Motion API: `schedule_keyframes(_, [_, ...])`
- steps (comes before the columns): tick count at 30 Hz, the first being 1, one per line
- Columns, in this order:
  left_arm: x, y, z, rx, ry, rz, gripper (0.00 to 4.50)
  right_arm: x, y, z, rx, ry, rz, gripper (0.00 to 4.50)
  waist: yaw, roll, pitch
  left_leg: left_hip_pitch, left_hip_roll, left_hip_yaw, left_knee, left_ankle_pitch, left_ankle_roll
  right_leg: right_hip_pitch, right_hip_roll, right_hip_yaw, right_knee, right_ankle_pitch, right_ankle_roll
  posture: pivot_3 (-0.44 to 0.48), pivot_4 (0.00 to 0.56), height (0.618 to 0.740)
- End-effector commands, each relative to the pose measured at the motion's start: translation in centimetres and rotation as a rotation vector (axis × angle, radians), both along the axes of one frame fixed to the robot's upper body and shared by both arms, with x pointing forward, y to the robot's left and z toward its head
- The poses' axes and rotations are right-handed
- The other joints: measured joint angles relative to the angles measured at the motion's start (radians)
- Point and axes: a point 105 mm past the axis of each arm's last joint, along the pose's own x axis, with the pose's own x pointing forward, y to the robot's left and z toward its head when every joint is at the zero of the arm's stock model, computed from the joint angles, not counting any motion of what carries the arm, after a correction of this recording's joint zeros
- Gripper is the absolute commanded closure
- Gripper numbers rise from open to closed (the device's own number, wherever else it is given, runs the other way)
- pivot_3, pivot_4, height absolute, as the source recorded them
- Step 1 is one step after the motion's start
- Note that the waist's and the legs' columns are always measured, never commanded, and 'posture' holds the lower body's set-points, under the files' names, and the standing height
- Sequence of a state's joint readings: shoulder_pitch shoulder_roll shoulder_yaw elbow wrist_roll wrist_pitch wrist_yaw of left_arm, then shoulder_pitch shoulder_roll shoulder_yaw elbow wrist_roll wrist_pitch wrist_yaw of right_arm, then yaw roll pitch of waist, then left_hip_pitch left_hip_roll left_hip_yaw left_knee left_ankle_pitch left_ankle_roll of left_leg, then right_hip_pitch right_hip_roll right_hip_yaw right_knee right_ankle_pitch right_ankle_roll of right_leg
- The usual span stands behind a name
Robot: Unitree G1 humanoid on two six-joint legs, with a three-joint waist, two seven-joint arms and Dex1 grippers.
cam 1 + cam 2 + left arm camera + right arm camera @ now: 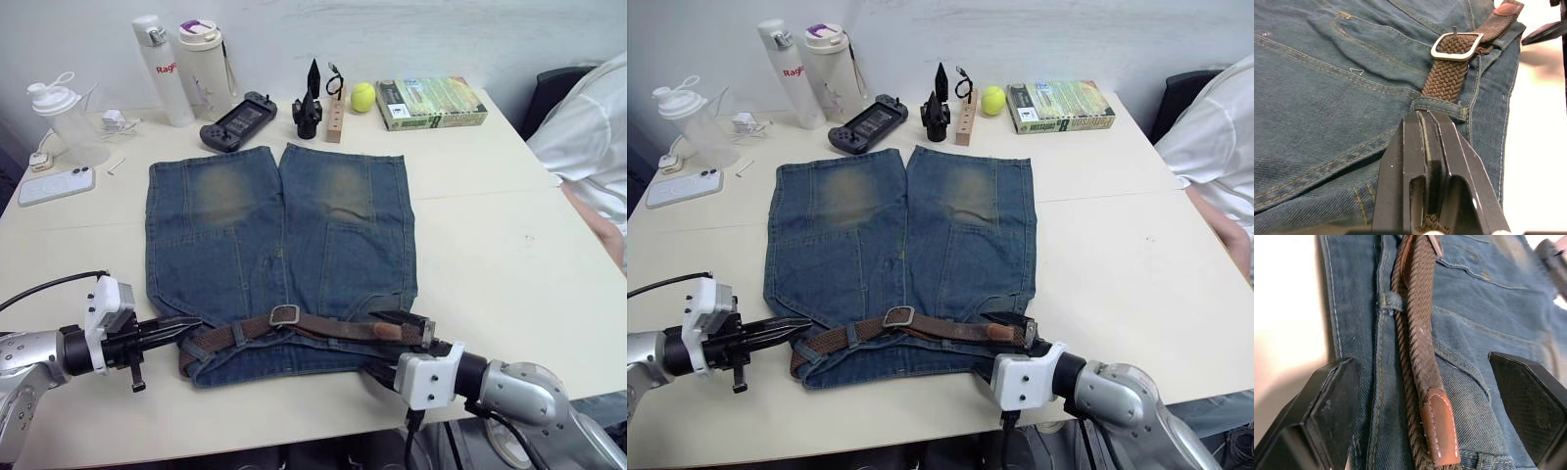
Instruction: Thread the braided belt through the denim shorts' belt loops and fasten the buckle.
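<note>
The denim shorts lie flat on the table, waistband toward me. Across the waistband runs the braided belt, with the silver buckle near its middle. My left gripper is at the waistband's left end. Its fingers are shut on the braided belt just short of a belt loop, and the buckle lies beyond that loop. My right gripper is open at the right end and straddles the belt's leather tip. Another belt loop holds the belt further along.
At the far edge stand two bottles, a shaker bottle, a phone, a game controller, a black cone-shaped piece, a wooden block, a tennis ball and a book. A person in white sits at the right.
</note>
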State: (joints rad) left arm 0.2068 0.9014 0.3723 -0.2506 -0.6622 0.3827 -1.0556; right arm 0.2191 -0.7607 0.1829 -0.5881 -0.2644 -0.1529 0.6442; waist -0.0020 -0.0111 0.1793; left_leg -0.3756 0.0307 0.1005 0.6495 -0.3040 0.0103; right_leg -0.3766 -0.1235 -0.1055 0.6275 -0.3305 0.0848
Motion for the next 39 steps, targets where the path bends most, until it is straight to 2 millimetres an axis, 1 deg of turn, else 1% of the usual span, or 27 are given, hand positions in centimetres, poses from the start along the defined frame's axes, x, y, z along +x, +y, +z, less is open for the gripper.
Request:
schedule_keyframes(1, [0.4, -0.5, 0.8, 0.002, -0.038, -0.008, 4.5, -0.7, 0.2, -1.2, -0.051, -0.088, 0.029, 0.06, 0.001, 0.0, 0.0, 0.0, 0.0, 0.0, 0.0, 0.0, 0.0, 0.0, 0.0, 0.0, 0.0, 0.0, 0.0, 0.0, 0.15, 0.72])
schedule_keyframes(6, [0.5, -1.2, 1.1, 0.009, -0.048, -0.032, 4.5, 0.7, -0.3, -2.0, -0.05, -0.128, -0.054, 0.06, -0.003, -0.002, -0.001, 0.001, 0.001, -0.001, 0.0, 0.001, -0.001, 0.0, 0.001, 0.0, 0.0, 0.0, 0.0, 0.0, 0.15, 0.72])
schedule_keyframes(9, [0.6, -1.2, 1.1, 0.017, -0.05, -0.033, 4.5, 1.1, -0.2, -1.8, -0.033, -0.143, -0.08, 0.06, -0.003, -0.002, -0.001, 0.001, 0.001, 0.0, 0.0, 0.001, -0.001, 0.0, 0.001, 0.001, 0.0, 0.0, 0.0, 0.0, 0.15, 0.72])
schedule_keyframes(12, [0.5, -1.1, 0.9, 0.03, -0.045, -0.034, 4.5, 0.6, 0.3, -1.1, -0.003, -0.168, -0.048, 0.06, -0.002, -0.002, -0.001, 0.001, 0.001, 0.0, 0.0, 0.001, -0.001, 0.0, 0.001, 0.001, 0.0, 0.0, 0.0, 0.0, 0.15, 0.72])
schedule_keyframes(16, [0.7, -1.0, 0.8, 0.029, -0.045, -0.026, 4.5, -0.6, 0.1, -1.0, -0.012, -0.189, 0.005, 0.06, 0.001, -0.002, -0.001, 0.001, 0.001, -0.001, 0.0, 0.001, -0.001, 0.0, 0.001, 0.001, 0.0, 0.0, 0.0, 0.0, 0.15, 0.72])
schedule_keyframes(20, [0.9, -1.2, 0.8, 0.027, -0.046, -0.028, 4.5, -0.8, 0.2, -1.0, -0.022, -0.235, 0.025, 0.06, 0.0, -0.002, -0.001, 0.001, 0.001, -0.001, 0.0, 0.001, -0.001, 0.0, 0.001, 0.001, 0.0, 0.0, 0.0, 0.0, 0.15, 0.72])
schedule_keyframes(23, [0.9, -1.4, 0.8, 0.027, -0.047, -0.033, 4.5, -0.7, 0.0, -1.7, -0.051, -0.216, 0.017, 0.06, 0.0, -0.002, -0.001, 0.001, 0.001, -0.001, 0.0, 0.001, -0.001, 0.0, 0.001, 0.001, 0.0, 0.0, 0.0, 0.0, 0.15, 0.72])
schedule_keyframes(27, [1.0, -1.7, 1.0, 0.025, -0.052, -0.041, 4.5, -0.7, 0.0, -2.1, -0.056, -0.202, 0.021, 1.04, 0.0, -0.002, -0.001, 0.001, 0.001, -0.001, 0.0, 0.001, -0.001, 0.0, 0.001, 0.001, 0.0, 0.0, 0.0, 0.0, 0.15, 0.72])
schedule_keyframes(28, [1.0, -1.7, 1.0, 0.023, -0.051, -0.044, 4.5, -0.8, 0.0, -2.3, -0.057, -0.187, 0.023, 1.56, 0.0, -0.002, -0.001, 0.001, 0.001, -0.001, 0.0, 0.001, -0.001, 0.0, 0.001, 0.001, 0.0, 0.0, 0.0, 0.0, 0.15, 0.72])
schedule_keyframes(29, [1.0, -1.8, 1.1, 0.021, -0.049, -0.046, 4.5, -0.9, 0.1, -2.5, -0.058, -0.179, 0.026, 1.72, 0.0, -0.002, -0.001, 0.001, 0.001, -0.001, 0.0, 0.001, -0.001, 0.0, 0.001, 0.001, 0.0, 0.0, 0.0, 0.0, 0.15, 0.72])
schedule_keyframes(30, [0.9, -1.9, 1.1, 0.019, -0.045, -0.048, 4.5, -0.9, 0.1, -2.6, -0.059, -0.177, 0.028, 2.3, -0.001, -0.002, -0.001, 0.001, 0.001, -0.001, 0.0, 0.001, -0.001, 0.0, 0.002, 0.001, 0.0, 0.0, 0.0, 0.0, 0.15, 0.72])
schedule_keyframes(31, [0.9, -1.9, 1.0, 0.019, -0.041, -0.051, 4.5, -0.9, 0.2, -2.8, -0.061, -0.171, 0.026, 2.64, -0.001, -0.002, -0.001, 0.001, 0.001, -0.001, 0.0, 0.001, -0.001, 0.0, 0.002, 0.001, 0.0, 0.0, 0.0, 0.0, 0.15, 0.72])
schedule_keyframes(32, [0.8, -1.9, 1.0, 0.018, -0.032, -0.057, 4.5, -0.9, 0.1, -2.9, -0.064, -0.165, 0.024, 3.11, -0.001, -0.002, -0.001, 0.001, 0.001, -0.001, 0.0, 0.001, -0.001, 0.0, 0.002, 0.001, 0.0, 0.0, 0.0, 0.0, 0.15, 0.72])
schedule_keyframes(33, [0.7, -1.9, 1.0, 0.014, -0.018, -0.061, 4.5, -0.9, 0.1, -3.0, -0.065, -0.163, 0.024, 3.31, 0.0, -0.002, -0.001, 0.001, 0.001, -0.001, 0.0, 0.001, -0.001, 0.0, 0.002, 0.001, 0.0, 0.0, 0.0, 0.0, 0.15, 0.72])
schedule_keyframes(34, [0.5, -1.8, 0.9, 0.012, 0.005, -0.063, 4.5, -0.9, 0.2, -3.0, -0.065, -0.163, 0.024, 3.8, 0.0, -0.002, -0.001, 0.001, 0.001, -0.001, 0.0, 0.001, -0.001, 0.0, 0.002, 0.001, 0.0, 0.0, 0.0, 0.0, 0.15, 0.72])
schedule_keyframes(36, [0.5, -1.6, 0.7, 0.023, 0.036, -0.057, 4.5, -0.9, 0.2, -3.1, -0.065, -0.163, 0.024, 4.34, -0.001, -0.002, -0.001, 0.001, 0.001, -0.001, 0.0, 0.001, -0.001, 0.0, 0.002, 0.001, 0.001, 0.0, 0.0, 0.0, 0.15, 0.72])
schedule_keyframes(37, [0.5, -1.3, 0.7, 0.035, 0.051, -0.058, 4.5, -0.9, 0.2, -3.1, -0.066, -0.164, 0.02, 4.45, 0.0, -0.002, -0.001, 0.001, 0.001, -0.001, 0.0, 0.001, -0.001, 0.0, 0.002, 0.001, 0.001, 0.0, 0.0, 0.0, 0.15, 0.72])
schedule_keyframes(38, [0.5, -1.2, 0.6, 0.042, 0.059, -0.06, 4.5, -0.8, 0.2, -3.2, -0.068, -0.165, 0.017, 4.45, 0.0, -0.003, -0.001, 0.001, 0.001, -0.001, 0.0, 0.001, -0.001, 0.0, 0.002, 0.001, 0.001, 0.0, 0.0, 0.0, 0.15, 0.72])
schedule_keyframes(39, [0.5, -1.1, 0.7, 0.05, 0.059, -0.057, 4.17, -0.8, 0.2, -3.3, -0.067, -0.162, 0.015, 4.49, 0.0, -0.003, -0.001, 0.001, 0.001, -0.001, 0.0, 0.001, -0.001, 0.0, 0.002, 0.001, 0.001, 0.0, 0.0, 0.0, 0.15, 0.72])
